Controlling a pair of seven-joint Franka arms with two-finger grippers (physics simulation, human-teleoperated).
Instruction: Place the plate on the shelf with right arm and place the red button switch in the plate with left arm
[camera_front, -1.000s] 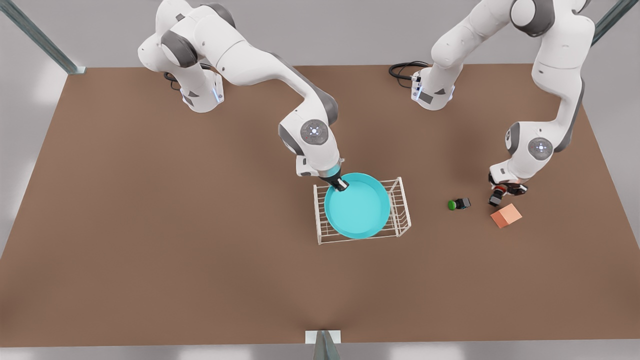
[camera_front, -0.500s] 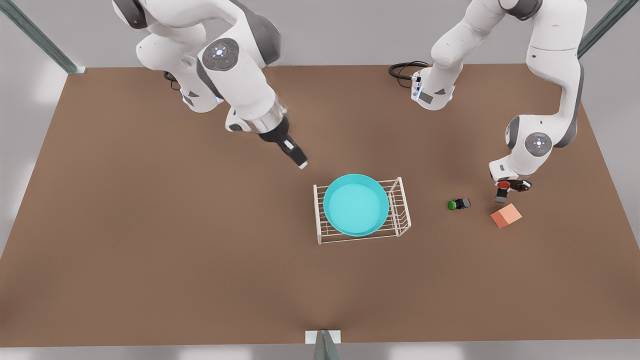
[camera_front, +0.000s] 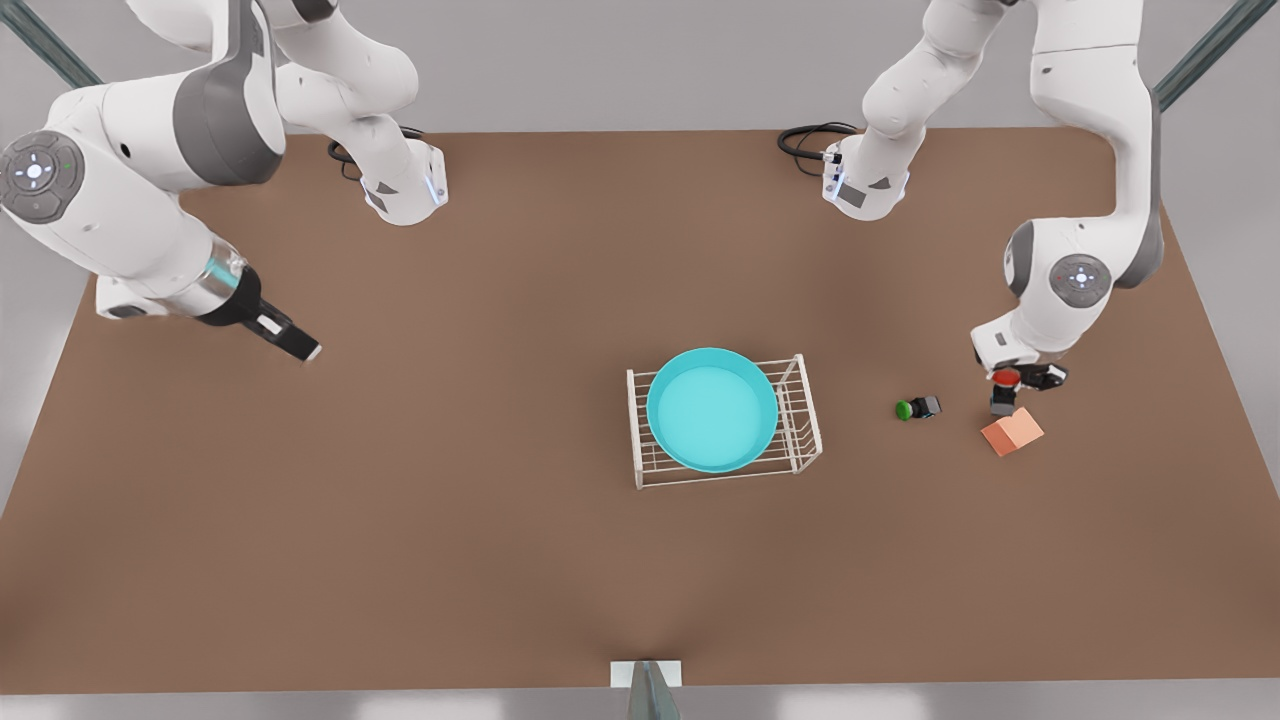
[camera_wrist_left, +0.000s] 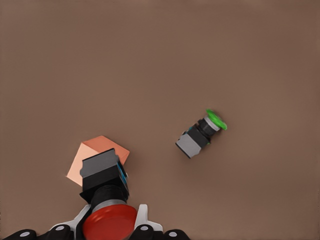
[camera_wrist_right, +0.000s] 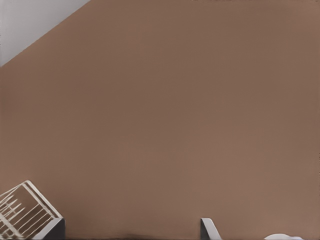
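The turquoise plate (camera_front: 712, 408) lies flat on the white wire shelf (camera_front: 806, 424) at the table's middle. My right gripper (camera_front: 296, 346) hangs far off at the front view's left, open and holding nothing; its fingers (camera_wrist_right: 207, 228) stand wide apart, with a corner of the shelf (camera_wrist_right: 22, 210) beyond them. At the front view's right, my left gripper (camera_front: 1008, 380) is shut on the red button switch (camera_front: 1004, 394), holding it by the red cap (camera_wrist_left: 109, 224) with the black body (camera_wrist_left: 102, 175) pointing down, just over the salmon cube.
A green-capped switch (camera_front: 917, 408) lies on its side between the shelf and the left gripper. The salmon-orange cube (camera_front: 1012, 431) sits right beside the held switch. Black cables (camera_front: 805, 140) coil at the far arm base.
The right arm let go of the plate and swung far toward the front view's left. The left gripper closed on the red switch and rose slightly with it.
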